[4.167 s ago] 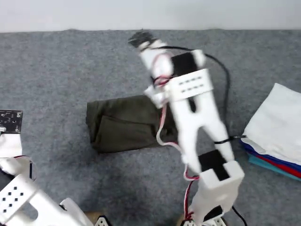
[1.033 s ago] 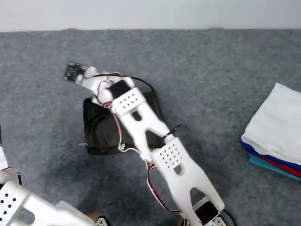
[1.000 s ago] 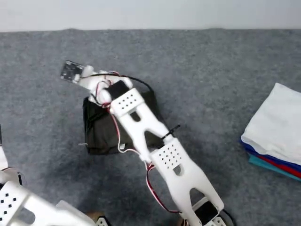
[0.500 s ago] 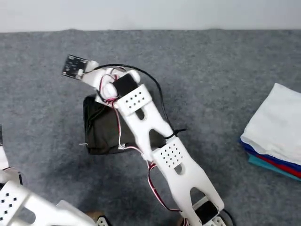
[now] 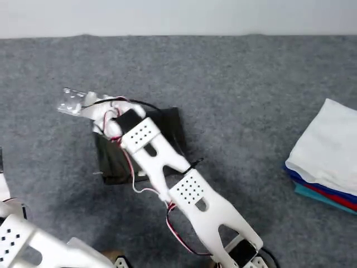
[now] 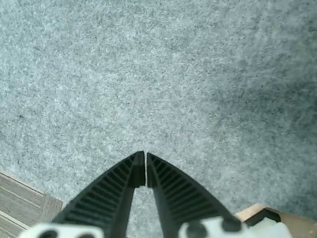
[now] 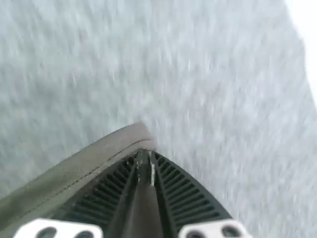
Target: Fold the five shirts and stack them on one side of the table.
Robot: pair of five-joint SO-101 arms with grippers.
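We count five shirts on one table [image 5: 240, 84]. One is a dark green shirt [image 5: 110, 163] lying alone, left of centre. Four are stacked at the right edge: a white shirt [image 5: 329, 148], a blue shirt [image 5: 305, 178], a red shirt [image 5: 336, 197] and a teal shirt [image 5: 313, 196]. There are two arms, the right arm [image 5: 192, 192] and the left arm [image 5: 25, 240], and two hands, the left hand [image 6: 146, 154] and the right hand [image 7: 145, 156].

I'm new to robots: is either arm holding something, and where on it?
The right gripper pinches the olive shirt at its folded edge; the left gripper is shut on nothing.
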